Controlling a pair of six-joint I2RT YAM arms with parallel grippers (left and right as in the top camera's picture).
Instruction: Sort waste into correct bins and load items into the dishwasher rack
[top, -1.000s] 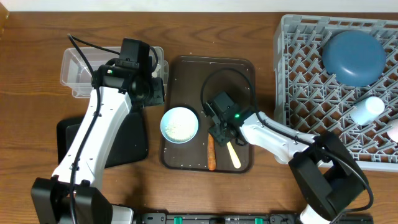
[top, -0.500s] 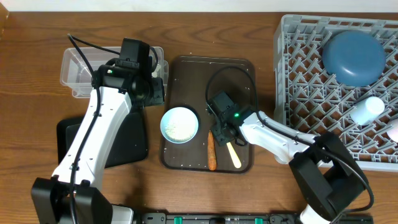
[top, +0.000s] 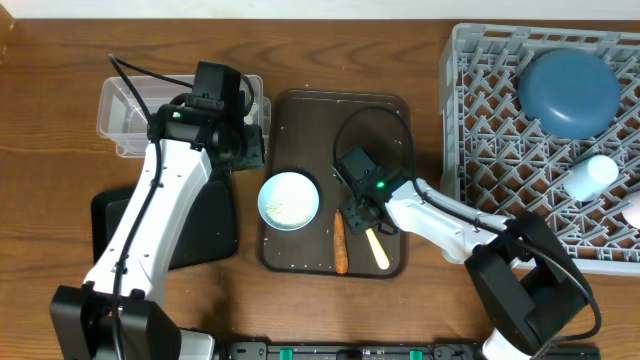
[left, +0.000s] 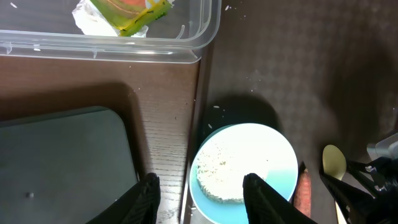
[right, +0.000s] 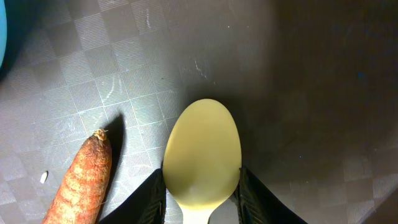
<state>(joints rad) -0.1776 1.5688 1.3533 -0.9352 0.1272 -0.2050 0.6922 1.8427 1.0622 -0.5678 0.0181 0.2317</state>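
Observation:
My right gripper (top: 362, 212) is low over the brown serving tray. Its open fingers (right: 202, 190) straddle the bowl end of the pale yellow spoon (right: 202, 146), close against both sides. The spoon (top: 377, 250) lies flat on the tray. The orange carrot (right: 81, 183) lies just left of it (top: 340, 243). My left gripper (left: 202, 199) is open and empty above the left rim of the light blue bowl (left: 245, 171), which holds rice (top: 289, 200). The clear tub (left: 186, 43) holds the yellow-green wrapper (left: 127, 9) and tissue. The grey rack (top: 500, 140) holds the blue plate (top: 568, 90) and a pale cup (top: 590, 178).
The brown serving tray (top: 300, 120) carries the bowl, carrot and spoon, with a few loose rice grains (left: 216, 107) on it. The black tray (top: 205, 230) lies left of it, partly under my left arm. A pink cup edge (top: 633, 208) shows at the rack's right side.
My right gripper has closed partway over the spoon's bowl end. The spoon, the carrot and the left arm have not moved.

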